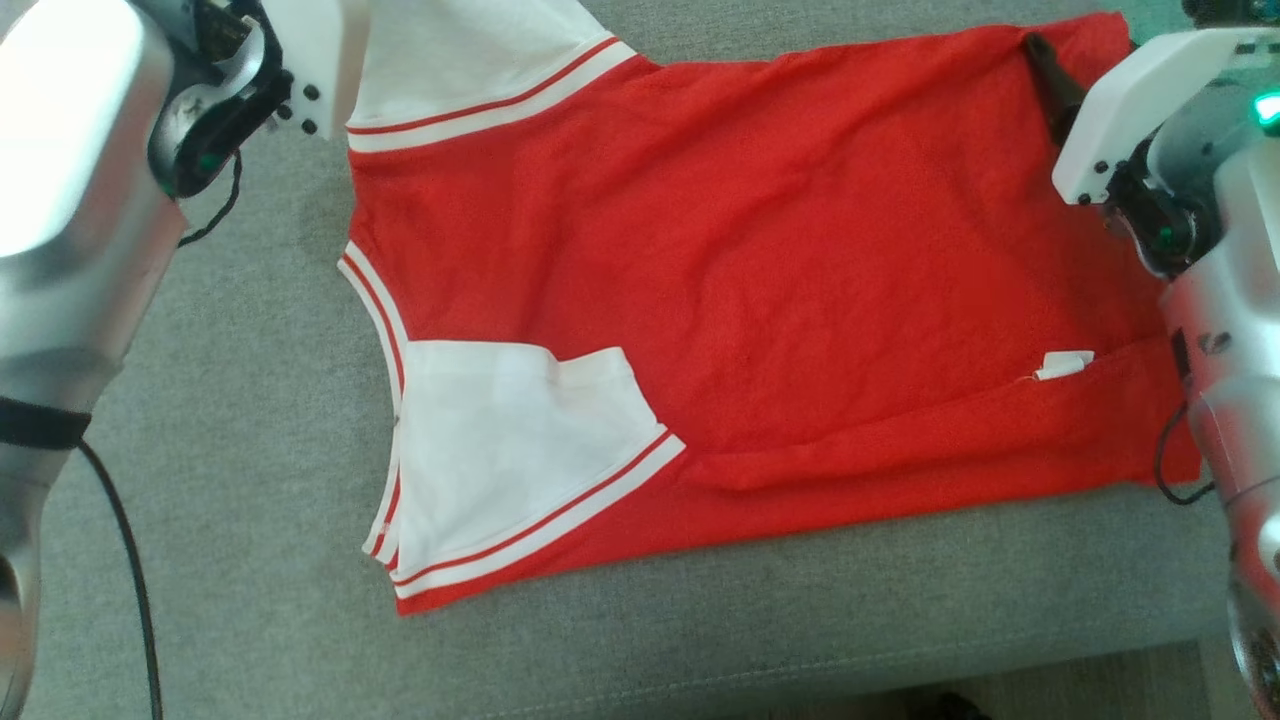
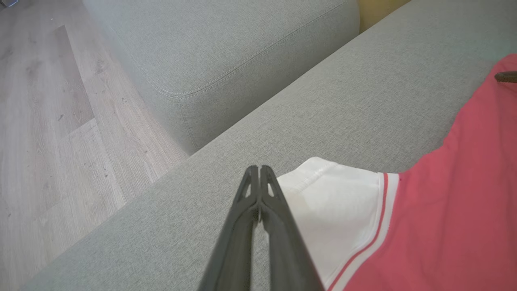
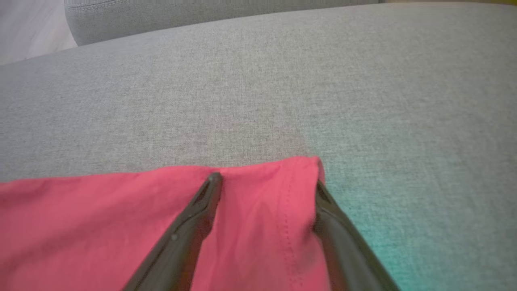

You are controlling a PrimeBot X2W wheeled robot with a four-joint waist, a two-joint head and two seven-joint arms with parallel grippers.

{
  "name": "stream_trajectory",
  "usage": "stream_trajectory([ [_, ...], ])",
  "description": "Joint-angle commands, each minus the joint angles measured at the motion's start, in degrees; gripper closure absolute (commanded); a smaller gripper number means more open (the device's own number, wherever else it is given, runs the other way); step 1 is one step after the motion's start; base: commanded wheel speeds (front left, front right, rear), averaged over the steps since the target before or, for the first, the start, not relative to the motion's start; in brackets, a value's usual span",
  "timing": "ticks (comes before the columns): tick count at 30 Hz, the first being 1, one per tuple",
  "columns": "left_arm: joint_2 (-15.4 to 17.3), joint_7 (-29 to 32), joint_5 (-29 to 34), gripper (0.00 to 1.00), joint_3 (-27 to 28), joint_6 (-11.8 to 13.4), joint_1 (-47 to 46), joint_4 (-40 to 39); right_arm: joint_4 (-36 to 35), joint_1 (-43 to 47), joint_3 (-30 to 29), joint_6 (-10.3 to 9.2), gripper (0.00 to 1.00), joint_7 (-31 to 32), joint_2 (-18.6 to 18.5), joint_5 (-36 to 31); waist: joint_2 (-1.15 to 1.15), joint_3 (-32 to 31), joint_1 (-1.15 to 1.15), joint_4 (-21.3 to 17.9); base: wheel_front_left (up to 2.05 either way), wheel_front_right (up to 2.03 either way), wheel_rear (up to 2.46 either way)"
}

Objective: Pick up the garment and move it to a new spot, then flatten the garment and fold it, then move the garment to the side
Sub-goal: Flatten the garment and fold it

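Note:
The garment (image 1: 760, 250) is a red shirt with white, red-striped sleeves, spread nearly flat on a grey cushion (image 1: 250, 400). Its near long edge is folded over in a narrow strip. My left gripper (image 2: 258, 169) is shut, its tips just beside the edge of the far white sleeve (image 2: 335, 206), with nothing visible between the fingers. My right gripper (image 3: 266, 184) is open over the garment's (image 3: 101, 226) far right corner; one finger rests on the red cloth and the other stands at the hem's edge. One dark finger (image 1: 1048, 72) of it shows in the head view.
A second grey cushion block (image 2: 226, 48) stands beyond the left end, with wooden floor (image 2: 48, 133) beside it. The cushion's front edge (image 1: 700, 680) runs close below the garment. A black cable (image 1: 130, 560) hangs along my left arm. A small white label (image 1: 1063, 365) lies on the shirt.

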Motion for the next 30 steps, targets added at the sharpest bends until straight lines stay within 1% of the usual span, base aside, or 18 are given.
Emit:
stream_trajectory([
  [1,2.6,0.32,-0.19,1.0,2.07,0.4,-2.03,-1.84,-1.07,-1.51,0.97,0.37,0.0,-0.79,0.3,0.75,0.0,-0.06,0.0,0.01,0.0,0.0,0.0],
  [7,2.42,0.42,-0.4,1.0,1.65,0.41,-1.98,-2.16,1.67,-3.25,2.54,0.37,0.0,-2.17,-0.46,2.14,0.0,-0.13,0.0,0.45,0.0,0.0,0.0],
  [8,2.39,0.4,-0.41,1.0,1.57,0.41,-2.01,-2.2,2.09,-3.57,2.73,0.37,0.09,-2.39,-0.6,2.31,0.0,-0.1,0.0,0.53,0.0,0.0,0.0],
  [9,2.39,0.4,-0.41,1.0,1.57,0.41,-2.01,-2.2,2.09,-3.57,2.73,0.37,0.09,-2.39,-0.6,2.31,0.0,-0.1,0.0,0.53,0.0,0.0,0.0],
  [10,2.35,0.39,-0.43,1.0,1.49,0.4,-2.03,-2.22,2.53,-3.92,2.89,0.37,0.15,-2.65,-0.78,2.42,0.0,-0.07,0.0,0.61,0.0,0.0,0.0],
  [11,2.33,0.37,-0.42,1.0,1.41,0.4,-2.07,-2.23,2.96,-4.25,3.06,0.37,0.16,-2.96,-0.96,2.42,0.0,-0.03,0.0,0.67,0.0,0.0,0.0],
  [13,2.27,0.31,-0.42,1.0,1.26,0.39,-2.1,-2.21,3.86,-4.82,3.29,0.37,0.25,-3.52,-1.2,2.5,0.0,0.0,0.0,0.82,0.0,0.0,0.0],
  [14,2.23,0.25,-0.44,1.0,1.19,0.39,-2.1,-2.19,4.33,-5.1,3.38,0.37,0.34,-3.83,-1.32,2.49,0.0,-0.01,0.0,0.9,0.0,0.0,0.0],
  [15,2.2,0.19,-0.46,1.0,1.13,0.39,-2.07,-2.16,4.77,-5.35,3.5,0.37,0.48,-4.1,-1.37,2.52,0.0,-0.02,0.0,0.96,0.0,0.0,0.0],
  [18,2.3,-0.02,-0.52,1.0,1.01,0.37,-2.09,-2.05,5.96,-6.1,3.96,0.37,0.85,-4.97,-1.55,2.59,0.0,0.03,0.0,1.1,0.0,0.0,0.0],
  [19,2.39,-0.11,-0.53,1.0,0.98,0.36,-2.11,-2.01,6.26,-6.35,4.09,0.37,1.0,-5.33,-1.56,2.64,0.0,0.04,0.0,1.1,0.0,0.0,0.0],
  [24,3.18,-2.53,0.49,1.0,1.03,0.57,-2.56,-1.99,7.43,-7.93,4.2,0.37,1.0,-7.73,-2.1,3.26,0.0,0.06,0.0,1.01,0.0,0.0,0.0],
  [30,3.94,-9.47,2.44,1.0,2.08,1.13,-4.29,0.05,7.32,-9.57,2.67,0.37,1.0,-10.54,-3.1,7.45,0.0,-0.42,0.0,0.78,0.0,0.0,0.0],
])
